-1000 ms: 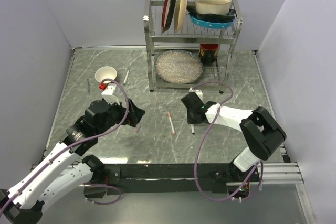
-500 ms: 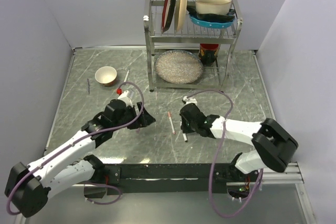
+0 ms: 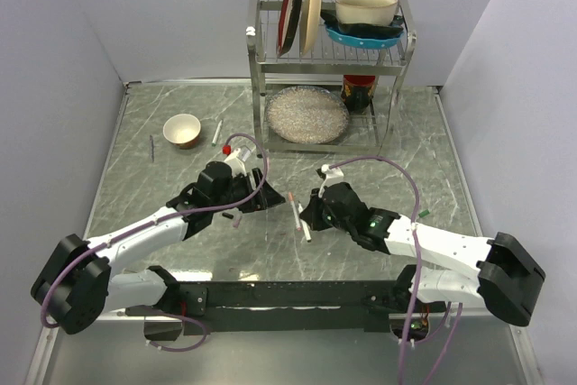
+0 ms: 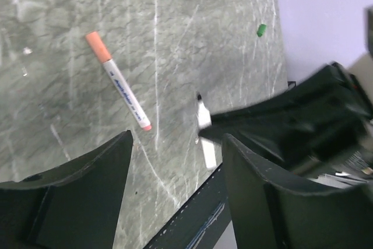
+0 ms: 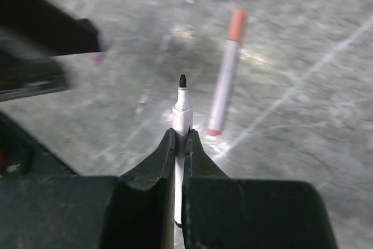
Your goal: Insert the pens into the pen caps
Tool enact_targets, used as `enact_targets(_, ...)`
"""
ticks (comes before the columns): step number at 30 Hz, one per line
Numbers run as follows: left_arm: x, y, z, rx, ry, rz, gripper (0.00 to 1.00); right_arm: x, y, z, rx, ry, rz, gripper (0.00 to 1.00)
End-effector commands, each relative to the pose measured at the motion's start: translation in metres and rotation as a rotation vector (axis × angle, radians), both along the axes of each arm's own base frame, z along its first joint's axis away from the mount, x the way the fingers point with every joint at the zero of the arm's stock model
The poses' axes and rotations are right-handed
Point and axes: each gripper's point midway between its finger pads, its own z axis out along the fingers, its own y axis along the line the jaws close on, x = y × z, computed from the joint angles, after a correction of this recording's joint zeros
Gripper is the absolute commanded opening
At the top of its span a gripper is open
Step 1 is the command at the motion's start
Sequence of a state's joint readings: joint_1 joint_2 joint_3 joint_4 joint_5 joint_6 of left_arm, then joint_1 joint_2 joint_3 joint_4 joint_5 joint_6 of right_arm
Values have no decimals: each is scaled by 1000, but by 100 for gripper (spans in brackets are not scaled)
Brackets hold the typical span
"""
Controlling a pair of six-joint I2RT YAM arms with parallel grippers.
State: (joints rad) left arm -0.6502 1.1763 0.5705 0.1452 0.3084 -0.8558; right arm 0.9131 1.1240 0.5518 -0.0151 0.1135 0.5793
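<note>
From above, the left gripper (image 3: 263,201) and right gripper (image 3: 306,215) face each other across an orange-ended pen (image 3: 294,206) lying on the table (image 3: 424,151). Left wrist: jaws apart, nothing between them, and a green cap (image 4: 261,30) lies well off. Right wrist: jaws pinched on the held pen (image 5: 182,109), black tip bare. By my judgement, no capping is done yet.

Black-tipped pen (image 5: 182,114) held; orange-ended pen (image 5: 225,83) flat.

1. Held pen (image 5: 182,112): rear barrel visible between right gripper (image 5: 179,139) fingers.
2. Left wrist view: right gripper blurred, cut by right edge.
3. Green speck (image 4: 261,30) on tabletop (image 4: 175,27): too small to identify.
</note>
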Motion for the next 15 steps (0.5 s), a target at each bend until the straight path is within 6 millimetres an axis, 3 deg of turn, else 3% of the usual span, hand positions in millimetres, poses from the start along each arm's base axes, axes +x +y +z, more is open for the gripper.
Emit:
enact_targets(1, 6, -16, 23, -88, -64, -48, 66, -2, 20, 41, 130, -70, 25, 0)
enact_targets(10, 2, -30, 23, -134, -40, -94, 65, -8, 32, 59, 151, -83, 42, 0)
enact_targets(15, 1, -31, 11, -108, 2, -85, 61, -8, 36, 65, 159, -90, 40, 0)
